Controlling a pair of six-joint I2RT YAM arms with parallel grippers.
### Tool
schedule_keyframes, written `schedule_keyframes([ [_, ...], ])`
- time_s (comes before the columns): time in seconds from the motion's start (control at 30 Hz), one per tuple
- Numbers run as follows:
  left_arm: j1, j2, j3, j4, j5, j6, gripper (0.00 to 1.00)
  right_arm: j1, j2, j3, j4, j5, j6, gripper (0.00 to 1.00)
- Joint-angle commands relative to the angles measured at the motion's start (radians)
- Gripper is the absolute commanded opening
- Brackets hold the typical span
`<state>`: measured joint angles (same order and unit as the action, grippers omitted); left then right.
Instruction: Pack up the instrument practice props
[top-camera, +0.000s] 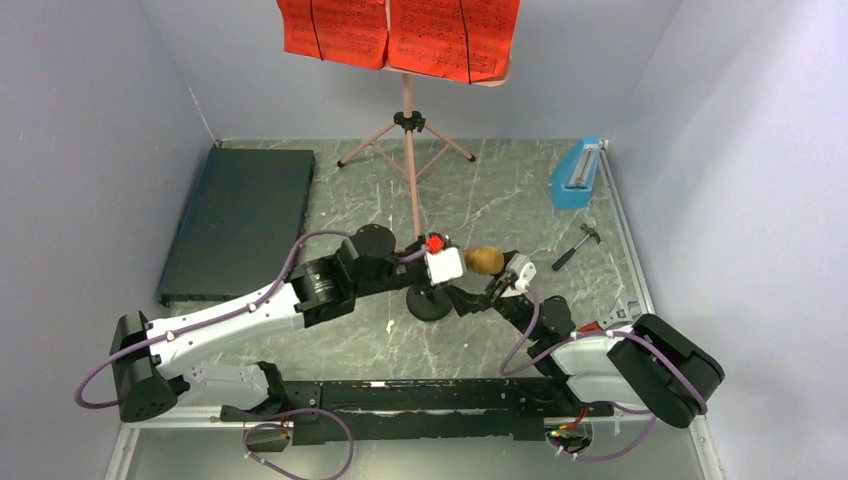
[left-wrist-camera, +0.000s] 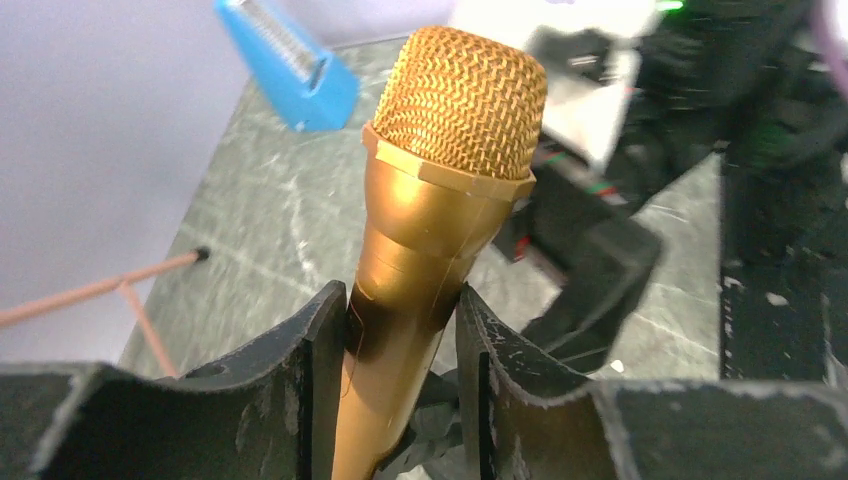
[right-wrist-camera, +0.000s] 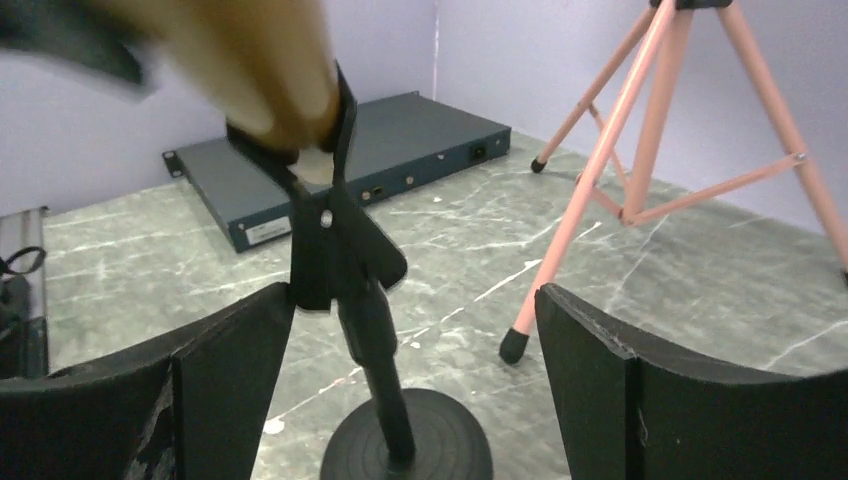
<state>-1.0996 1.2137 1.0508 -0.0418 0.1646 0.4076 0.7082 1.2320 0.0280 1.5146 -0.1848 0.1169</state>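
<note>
My left gripper (left-wrist-camera: 400, 330) is shut on the body of the gold microphone (left-wrist-camera: 440, 190), which still sits in the clip of its black stand (right-wrist-camera: 375, 340). In the top view the left gripper (top-camera: 460, 263) holds the microphone (top-camera: 484, 260) above the round base (top-camera: 430, 303). My right gripper (right-wrist-camera: 415, 300) is open, its jaws on either side of the stand's pole without touching it; it also shows in the top view (top-camera: 478, 296). The pink tripod music stand (top-camera: 408, 150) holds the red sheet-music pages (top-camera: 400, 35) at the back. The blue metronome (top-camera: 576, 175) stands at the back right.
A flat dark rectangular case (top-camera: 240, 220) lies at the back left and shows in the right wrist view (right-wrist-camera: 350, 150). A small hand tool (top-camera: 577, 245) lies right of the microphone. One pink tripod foot (right-wrist-camera: 514, 345) rests close to the stand base (right-wrist-camera: 410, 440). Walls enclose three sides.
</note>
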Motion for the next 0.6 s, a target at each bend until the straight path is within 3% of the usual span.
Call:
schedule_keyframes([
  [0.0, 0.033, -0.041, -0.007, 0.034, -0.163, -0.132, 0.1, -0.026, -0.048, -0.053, 0.194, 0.03, -0.077, 0.94],
  [0.2, 0.033, -0.042, -0.015, 0.062, -0.163, -0.13, 0.09, -0.039, -0.176, -0.074, 0.084, 0.102, -0.042, 1.0],
  [0.43, 0.033, -0.031, -0.008, 0.049, -0.163, -0.118, 0.09, -0.039, -0.457, 0.09, -0.522, 0.017, -0.163, 1.0],
  [0.57, 0.033, -0.028, -0.005, 0.053, -0.163, -0.117, 0.09, -0.039, -0.459, 0.154, -0.616, 0.045, -0.128, 1.0],
])
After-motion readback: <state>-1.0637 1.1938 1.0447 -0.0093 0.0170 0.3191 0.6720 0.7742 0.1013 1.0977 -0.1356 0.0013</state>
